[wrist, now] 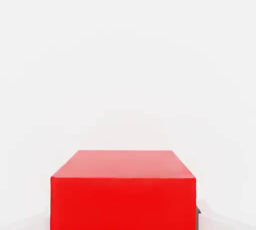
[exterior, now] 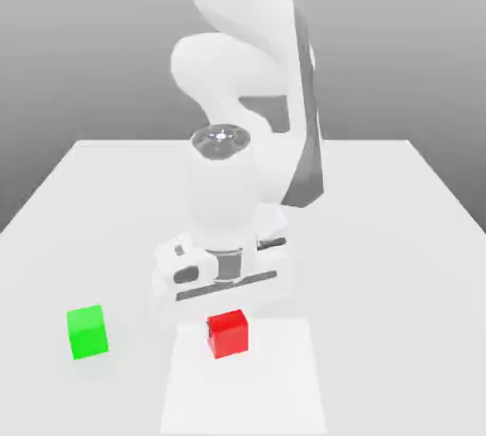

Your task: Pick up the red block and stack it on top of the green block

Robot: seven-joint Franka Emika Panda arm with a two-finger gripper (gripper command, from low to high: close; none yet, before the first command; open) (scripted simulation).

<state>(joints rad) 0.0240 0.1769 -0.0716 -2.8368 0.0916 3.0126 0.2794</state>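
The red block [exterior: 228, 332] rests on the white table near its front edge, and it looms close in the hand view [wrist: 123, 189]. My gripper [exterior: 226, 303] is lowered straight onto it from above, its white hand just over the cube's top, and it is shut on the red block. The block is still touching the table. The green block [exterior: 87, 331] stands alone on the table toward the exterior view's left, about a hand's width from the red one, with nothing on it.
The white table [exterior: 380, 235] stretches away behind the arm's base and to the exterior view's right. The arm's bulky white links [exterior: 242, 73] rise over the middle of the table behind the hand.
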